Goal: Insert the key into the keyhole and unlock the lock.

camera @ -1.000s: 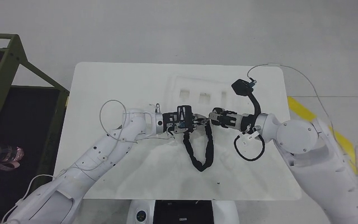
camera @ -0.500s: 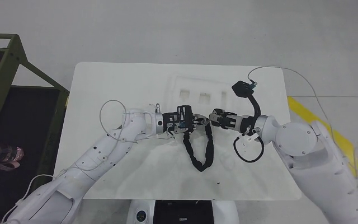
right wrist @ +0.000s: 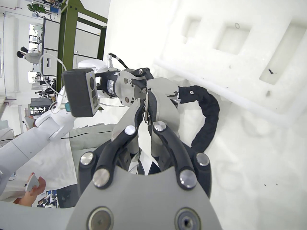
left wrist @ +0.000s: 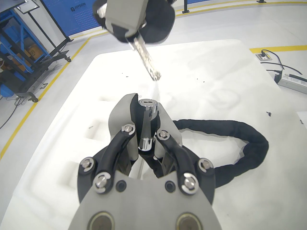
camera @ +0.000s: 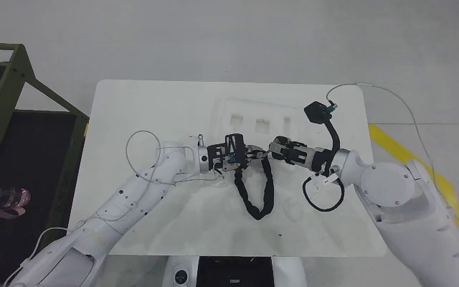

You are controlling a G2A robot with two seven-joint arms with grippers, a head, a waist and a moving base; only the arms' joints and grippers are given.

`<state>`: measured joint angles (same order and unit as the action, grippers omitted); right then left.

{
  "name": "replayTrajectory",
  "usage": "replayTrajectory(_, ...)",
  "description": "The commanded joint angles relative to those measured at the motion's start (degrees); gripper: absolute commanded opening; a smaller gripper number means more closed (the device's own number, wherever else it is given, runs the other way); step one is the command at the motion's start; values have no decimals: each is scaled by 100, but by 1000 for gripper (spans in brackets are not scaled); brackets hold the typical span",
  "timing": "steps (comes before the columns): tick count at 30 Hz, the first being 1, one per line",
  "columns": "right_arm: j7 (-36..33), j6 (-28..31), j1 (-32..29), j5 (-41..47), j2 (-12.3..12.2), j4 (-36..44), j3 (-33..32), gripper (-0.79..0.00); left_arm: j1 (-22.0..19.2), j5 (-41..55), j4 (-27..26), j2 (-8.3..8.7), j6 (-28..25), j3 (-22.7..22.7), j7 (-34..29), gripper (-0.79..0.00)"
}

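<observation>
Left end effector (left wrist: 144,108): pressed on the lock (left wrist: 146,130), so its keyhole (left wrist: 148,101) faces the key (left wrist: 146,59).
Right end effector (right wrist: 146,99): pinching the key (tip near keyhole, not yet inside), aimed for insertion.

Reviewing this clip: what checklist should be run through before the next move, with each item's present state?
1. Left gripper clamped on the lock: ok.
2. Right gripper clamped on the key: ok.
3. Keyhole faces the key, nothing covering it: ok.
4. Key tip in the keyhole: not ok, it hangs short of it.
5. Blade turned to match the slot: cannot tell.
6. Chain lying slack on the table: ok.
</observation>
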<state>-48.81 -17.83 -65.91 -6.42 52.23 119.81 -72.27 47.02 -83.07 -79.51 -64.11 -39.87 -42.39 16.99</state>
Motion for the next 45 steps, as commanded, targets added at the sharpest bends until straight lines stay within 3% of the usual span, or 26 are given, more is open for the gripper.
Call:
replayTrajectory(1,220,12,-127,-41,1,74,-55,-785,72,199,-27,-1,35,-71,-103,-785)
replayTrajectory(7,870,12,-517,-94,27,235,-119,-785,221,693,-122,-25,38,-208,-368,-785)
replayTrajectory(16,1075,-24,-523,-508,74,323,139,-785,391,1083,-180,-91,167,-276,-528,-785)
replayTrajectory(30,1076,-293,-296,-965,157,276,432,-785,488,1037,-104,-202,432,-303,-434,-785)
replayTrajectory(45,957,-288,-184,-1216,221,190,523,-785,488,1037,-104,-202,432,-303,-434,-785)
